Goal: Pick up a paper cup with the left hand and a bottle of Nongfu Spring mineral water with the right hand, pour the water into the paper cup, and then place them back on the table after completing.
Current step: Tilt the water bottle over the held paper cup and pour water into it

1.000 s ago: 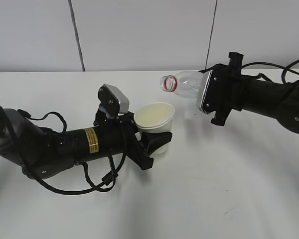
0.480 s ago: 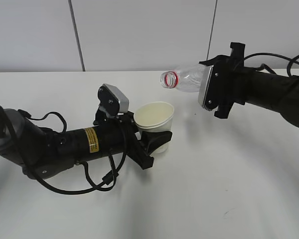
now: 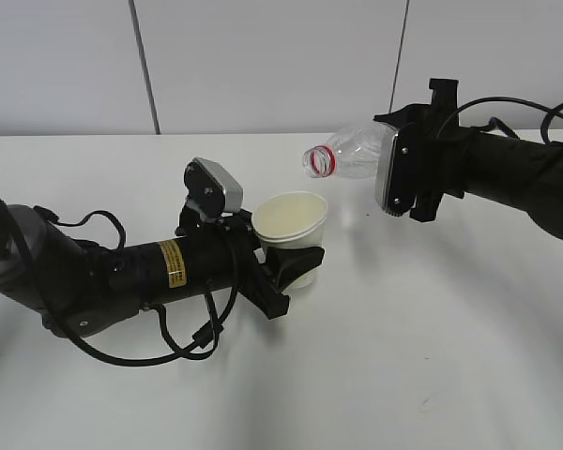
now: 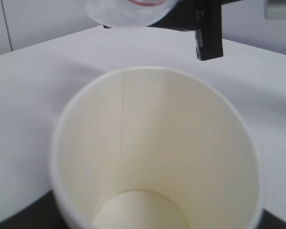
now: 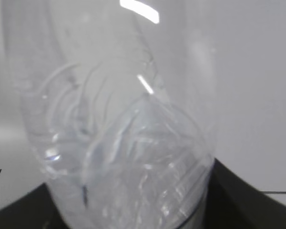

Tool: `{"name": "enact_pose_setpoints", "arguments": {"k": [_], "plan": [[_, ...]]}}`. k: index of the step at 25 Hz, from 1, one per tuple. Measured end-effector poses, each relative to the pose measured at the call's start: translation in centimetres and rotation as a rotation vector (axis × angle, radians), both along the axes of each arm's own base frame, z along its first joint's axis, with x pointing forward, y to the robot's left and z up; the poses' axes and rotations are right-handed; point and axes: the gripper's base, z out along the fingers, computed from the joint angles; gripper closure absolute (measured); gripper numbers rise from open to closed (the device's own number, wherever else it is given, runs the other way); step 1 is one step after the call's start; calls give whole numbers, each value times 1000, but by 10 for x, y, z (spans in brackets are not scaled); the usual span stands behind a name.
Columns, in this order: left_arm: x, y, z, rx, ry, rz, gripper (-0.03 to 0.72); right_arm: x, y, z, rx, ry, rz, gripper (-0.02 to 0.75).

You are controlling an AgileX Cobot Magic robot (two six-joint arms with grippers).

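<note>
Bottle (image 3: 352,156) mouth above and beside cup (image 3: 293,230) rim, apart, bare table (image 3: 432,356) right

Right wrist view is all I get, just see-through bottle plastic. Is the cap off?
Observer: Yes. The bottle lies sideways in the right hand, its open mouth with a red ring facing left.
Operator: Where's the cup?
Observer: The paper cup stands upright in the left hand, below and left of the mouth.
Operator: Any water in it?
Observer: I can't see any; the left wrist view shows the cup's pale bottom.
</note>
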Motion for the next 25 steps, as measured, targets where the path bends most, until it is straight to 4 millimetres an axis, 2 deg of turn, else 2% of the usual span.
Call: {"name": "enact_pose_setpoints", "arguments": {"k": [25], "plan": [[0,0,0,0,0,0,306,1,-1,3,-92,-75,16,329]]}}
